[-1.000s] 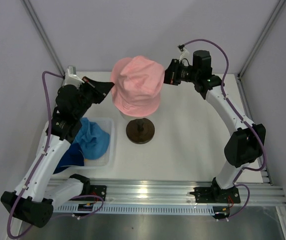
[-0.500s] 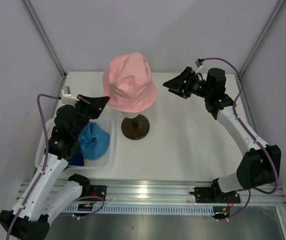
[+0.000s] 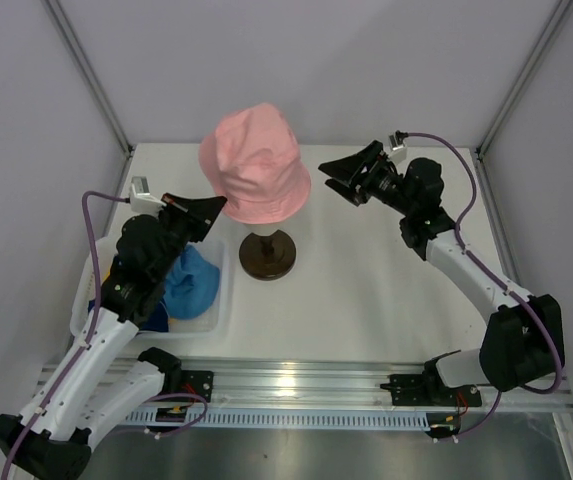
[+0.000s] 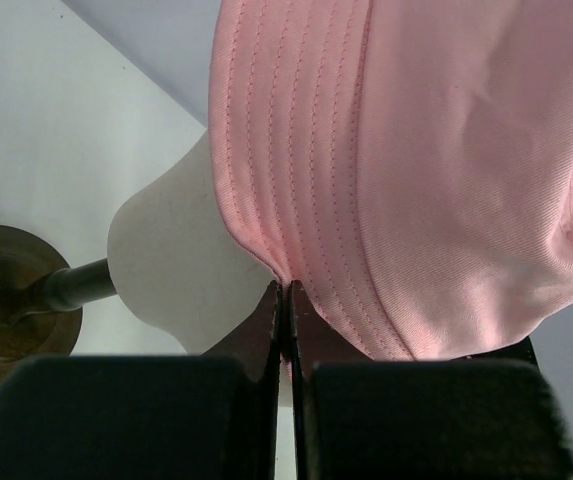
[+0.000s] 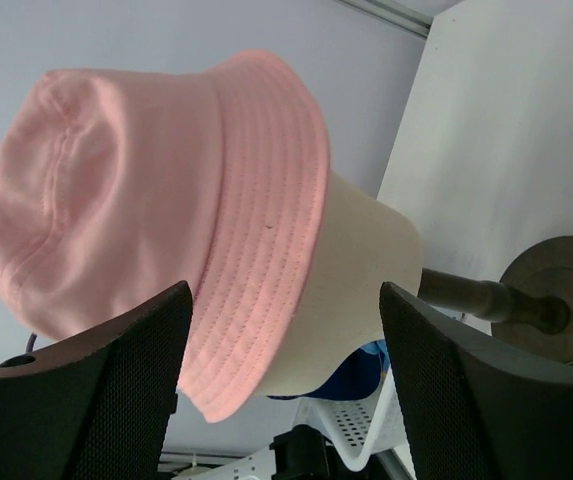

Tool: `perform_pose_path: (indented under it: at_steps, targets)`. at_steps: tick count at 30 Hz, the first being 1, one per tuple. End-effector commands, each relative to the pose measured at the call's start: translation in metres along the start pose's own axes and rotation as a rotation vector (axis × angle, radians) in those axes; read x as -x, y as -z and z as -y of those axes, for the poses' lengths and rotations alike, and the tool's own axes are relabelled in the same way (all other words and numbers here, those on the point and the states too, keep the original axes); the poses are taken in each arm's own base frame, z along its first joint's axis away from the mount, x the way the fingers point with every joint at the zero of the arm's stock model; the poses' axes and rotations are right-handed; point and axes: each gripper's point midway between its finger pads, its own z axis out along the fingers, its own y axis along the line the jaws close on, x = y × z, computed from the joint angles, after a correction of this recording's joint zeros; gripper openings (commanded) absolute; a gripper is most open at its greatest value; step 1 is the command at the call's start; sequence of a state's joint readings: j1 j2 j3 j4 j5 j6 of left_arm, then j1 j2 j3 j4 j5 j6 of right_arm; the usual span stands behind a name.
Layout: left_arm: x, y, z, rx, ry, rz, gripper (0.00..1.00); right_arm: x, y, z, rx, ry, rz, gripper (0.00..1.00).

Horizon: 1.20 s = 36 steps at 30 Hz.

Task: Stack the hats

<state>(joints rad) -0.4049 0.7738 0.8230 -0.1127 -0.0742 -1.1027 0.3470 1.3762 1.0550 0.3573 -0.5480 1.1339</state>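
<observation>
The left claw (image 4: 284, 300) is pressed together at the brim edge of the pink hat (image 3: 254, 165), apparently pinching it, though the nip itself is hidden. The right claw (image 5: 284, 288) is spread wide, and the hat lies just beyond its fingers, untouched. The hat is seated on the head form (image 4: 176, 260), ahead of both claws. Being light, soft and floppy, it is best taken by the stitched brim at 2 opposite sides. 1 light blue hat (image 3: 194, 280) is seen below the left claw.

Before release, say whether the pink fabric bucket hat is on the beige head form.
On, tilted: the pink fabric bucket hat covers the beige head-shaped form's top; left hand pinches its brim.
</observation>
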Motion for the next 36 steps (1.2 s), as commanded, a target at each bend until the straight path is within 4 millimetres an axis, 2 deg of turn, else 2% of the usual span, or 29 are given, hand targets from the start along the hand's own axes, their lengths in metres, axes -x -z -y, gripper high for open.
perform_pose_path:
  at_steps: [1,5,14,17,18,20,21,22,26,29,31,36]
  targets:
    - [-0.012,0.000,-0.009,0.020,0.010,-0.031,0.01,0.008,-0.008,-0.014,0.058,-0.007,0.048,0.78]
    - [-0.012,0.000,-0.009,0.020,0.010,-0.030,0.01,0.005,-0.017,-0.007,0.074,-0.037,0.041,0.75]
    - [-0.007,0.002,-0.004,0.007,0.009,-0.011,0.01,-0.011,-0.041,-0.014,0.123,-0.101,-0.008,0.65]
    - [-0.007,0.001,-0.003,0.001,0.009,-0.013,0.01,-0.012,-0.043,-0.017,0.154,-0.116,-0.012,0.46]
    - [-0.008,0.000,-0.004,0.000,0.008,-0.015,0.01,-0.011,-0.043,-0.017,0.160,-0.120,-0.009,0.32]
    - [-0.008,0.000,-0.002,-0.004,0.008,-0.017,0.01,-0.008,-0.043,-0.025,0.189,-0.113,-0.002,0.17]
    - [-0.008,0.000,-0.002,-0.005,0.009,-0.019,0.01,-0.007,-0.042,-0.028,0.198,-0.111,0.001,0.05]
    - [-0.008,0.000,-0.002,-0.005,0.011,-0.019,0.01,-0.005,-0.042,-0.031,0.205,-0.109,0.005,0.00]
    - [-0.009,0.004,0.001,-0.008,0.015,-0.028,0.01,-0.002,-0.034,-0.054,0.243,-0.107,0.007,0.00]
    - [-0.005,0.010,0.002,-0.011,0.028,-0.014,0.01,0.002,-0.028,-0.061,0.232,-0.099,0.031,0.00]
    - [-0.002,0.013,0.004,-0.016,0.034,0.000,0.01,0.007,-0.023,-0.073,0.243,-0.068,0.053,0.00]
    - [0.004,0.020,0.018,-0.051,0.037,0.009,0.01,0.008,-0.016,-0.089,0.252,-0.050,0.049,0.00]
